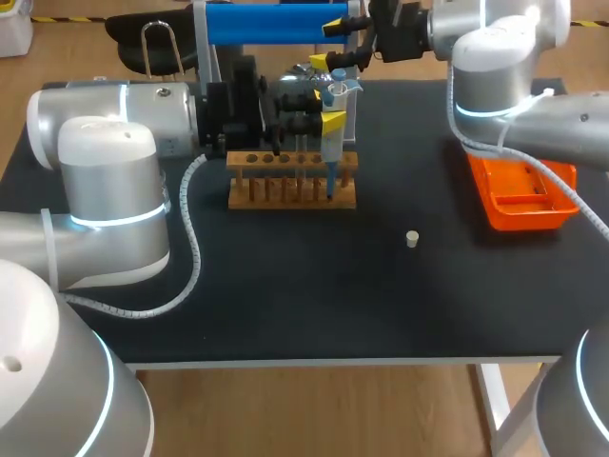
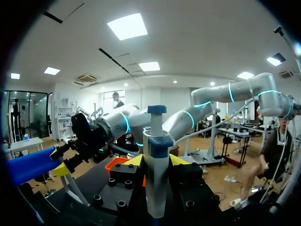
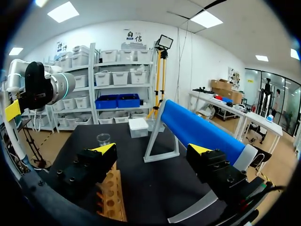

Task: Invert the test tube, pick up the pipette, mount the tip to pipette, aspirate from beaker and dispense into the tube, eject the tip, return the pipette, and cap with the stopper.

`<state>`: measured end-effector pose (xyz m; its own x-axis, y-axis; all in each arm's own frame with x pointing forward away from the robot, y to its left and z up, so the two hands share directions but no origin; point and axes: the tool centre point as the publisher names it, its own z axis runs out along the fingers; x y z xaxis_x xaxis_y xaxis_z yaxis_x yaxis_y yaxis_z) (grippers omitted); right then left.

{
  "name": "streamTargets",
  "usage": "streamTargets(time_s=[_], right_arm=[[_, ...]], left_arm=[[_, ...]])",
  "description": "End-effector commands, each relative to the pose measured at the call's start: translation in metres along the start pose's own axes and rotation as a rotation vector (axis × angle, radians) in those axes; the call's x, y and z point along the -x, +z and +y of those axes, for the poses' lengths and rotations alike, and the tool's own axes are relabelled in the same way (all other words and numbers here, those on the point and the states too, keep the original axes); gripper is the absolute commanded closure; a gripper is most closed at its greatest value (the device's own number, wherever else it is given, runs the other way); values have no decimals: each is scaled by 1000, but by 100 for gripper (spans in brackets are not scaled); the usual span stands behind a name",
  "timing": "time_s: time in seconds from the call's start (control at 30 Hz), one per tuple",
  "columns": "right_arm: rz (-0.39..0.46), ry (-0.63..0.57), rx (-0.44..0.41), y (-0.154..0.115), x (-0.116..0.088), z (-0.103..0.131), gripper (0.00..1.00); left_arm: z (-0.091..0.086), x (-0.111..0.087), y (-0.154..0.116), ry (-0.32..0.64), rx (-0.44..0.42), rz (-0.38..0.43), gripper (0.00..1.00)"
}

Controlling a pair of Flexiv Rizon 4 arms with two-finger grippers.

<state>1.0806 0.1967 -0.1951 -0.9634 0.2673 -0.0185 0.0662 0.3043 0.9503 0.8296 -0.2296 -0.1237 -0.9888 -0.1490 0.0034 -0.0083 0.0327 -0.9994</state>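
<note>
My left gripper point(image 1: 319, 107) is shut on the pipette point(image 1: 332, 143) and holds it upright over the right end of the wooden tube rack point(image 1: 291, 181). The pipette's blue lower end hangs clear above the rack. In the left wrist view the pipette point(image 2: 155, 174) stands between the yellow fingertips point(image 2: 134, 161). My right gripper point(image 1: 347, 46) hangs open at the table's far side beside the blue stand point(image 1: 276, 23), holding nothing. A glass beaker point(image 3: 103, 139) stands ahead of the right gripper point(image 3: 153, 150). The small pale stopper point(image 1: 412, 238) lies on the black table. The test tube stands in the rack.
An orange tray point(image 1: 521, 193) sits at the right of the table under my right arm. A white box point(image 3: 138, 127) stands behind the blue stand point(image 3: 202, 129). My left arm's cable loops across the table's left part.
</note>
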Motion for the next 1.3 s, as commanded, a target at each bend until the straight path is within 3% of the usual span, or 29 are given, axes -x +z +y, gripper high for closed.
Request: streamTargets(time_s=[0.03,0.5,0.67,1.0,1.3], right_arm=[[-2,0,-1,-1,-1,0,0],[-2,0,-1,-1,-1,0,0],[-2,0,-1,-1,-1,0,0],[-2,0,-1,-1,-1,0,0],[-2,0,-1,-1,-1,0,0]], left_arm=[[0,0,0,1,-2,-1,100],[0,0,0,1,-2,-1,100],[-1,10,-32,-2,28,-97,100],[-3,47,-99,2,66,-290,100],[3,102,-122,9,79,-431,100]])
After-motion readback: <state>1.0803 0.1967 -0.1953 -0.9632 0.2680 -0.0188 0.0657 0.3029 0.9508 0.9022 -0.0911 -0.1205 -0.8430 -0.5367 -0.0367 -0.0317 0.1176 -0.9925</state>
